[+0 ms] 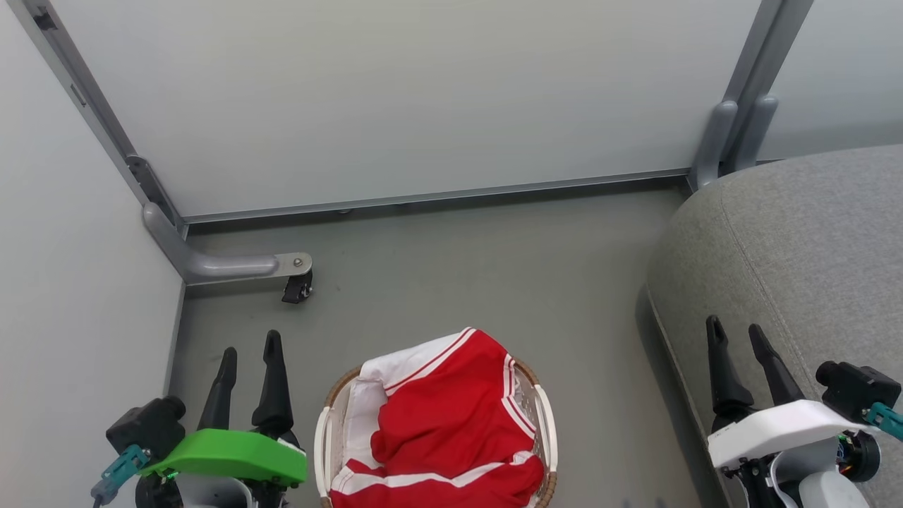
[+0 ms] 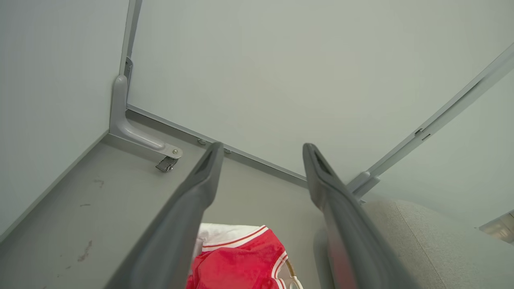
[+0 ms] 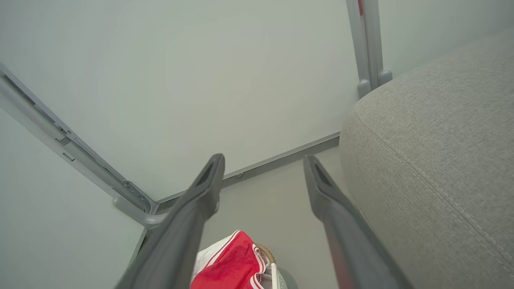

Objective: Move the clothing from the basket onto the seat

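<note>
Red clothing (image 1: 444, 423) with white stripes is heaped in the oval white basket (image 1: 547, 423), which stands on the floor at the bottom middle of the head view. The clothing (image 2: 237, 261) also shows low in the left wrist view, and again, clothing (image 3: 229, 267), low in the right wrist view beside the basket (image 3: 267, 255) rim. The grey seat (image 1: 804, 254) fills the right side. My left gripper (image 1: 249, 347) hangs open left of the basket, holding nothing. My right gripper (image 1: 737, 331) is open over the seat's front edge, empty too.
Pale partition walls (image 1: 395, 99) close off the back and left. A grey metal foot with a small caster (image 1: 296, 286) juts onto the floor at the back left. Bare grey floor (image 1: 494, 268) lies between the basket and the back wall.
</note>
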